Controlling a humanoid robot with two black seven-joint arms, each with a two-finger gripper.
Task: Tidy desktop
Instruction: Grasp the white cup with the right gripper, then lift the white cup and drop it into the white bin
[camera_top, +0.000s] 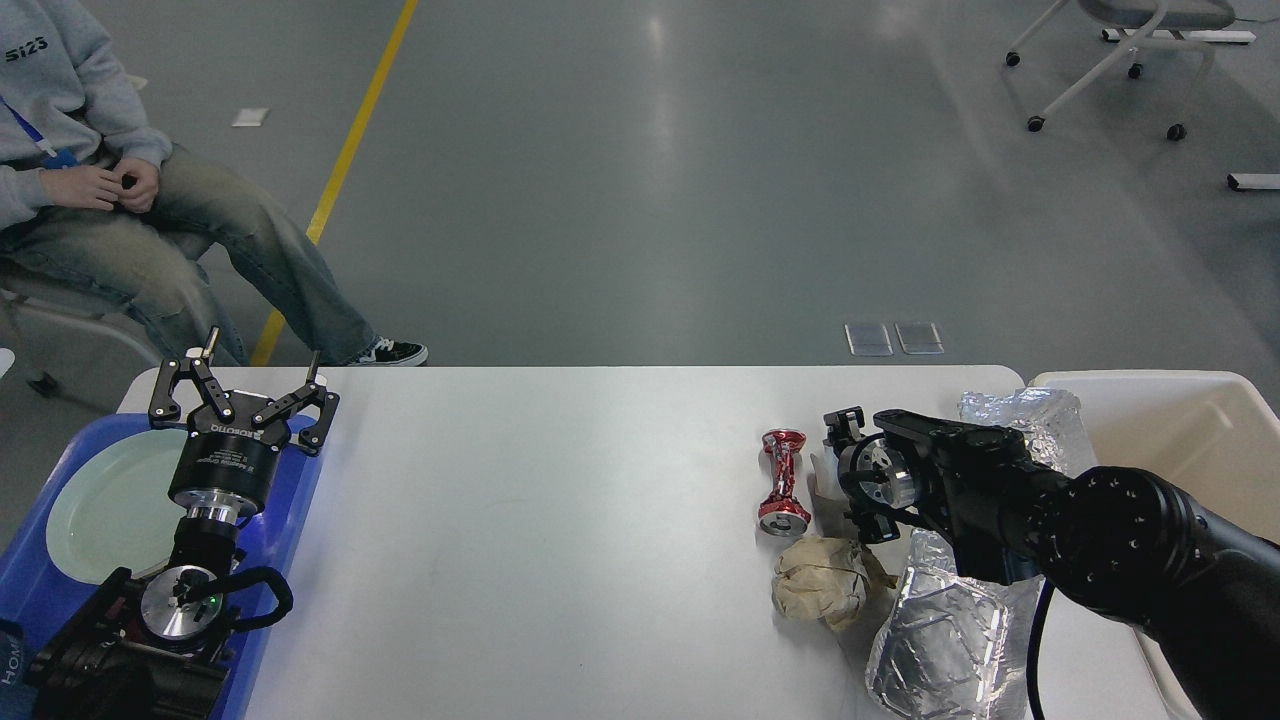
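Note:
The white desktop (560, 520) spans the view. On its right part lie a crushed red can (783, 480), a crumpled brown paper ball (820, 582), a flat foil bag (940, 640) and a second piece of foil (1030, 415). My right gripper (843, 472) is low over the table just right of the can, against a small white thing (822, 478) that it mostly hides. It is dark and foreshortened, so I cannot tell its fingers apart. My left gripper (245, 395) is open and empty above the blue tray (290, 520).
A pale green plate (100, 500) lies in the blue tray at the left edge. A beige bin (1180, 420) stands at the table's right end. A seated person (90, 200) is beyond the far left corner. A wheeled chair (1110, 60) stands far back right.

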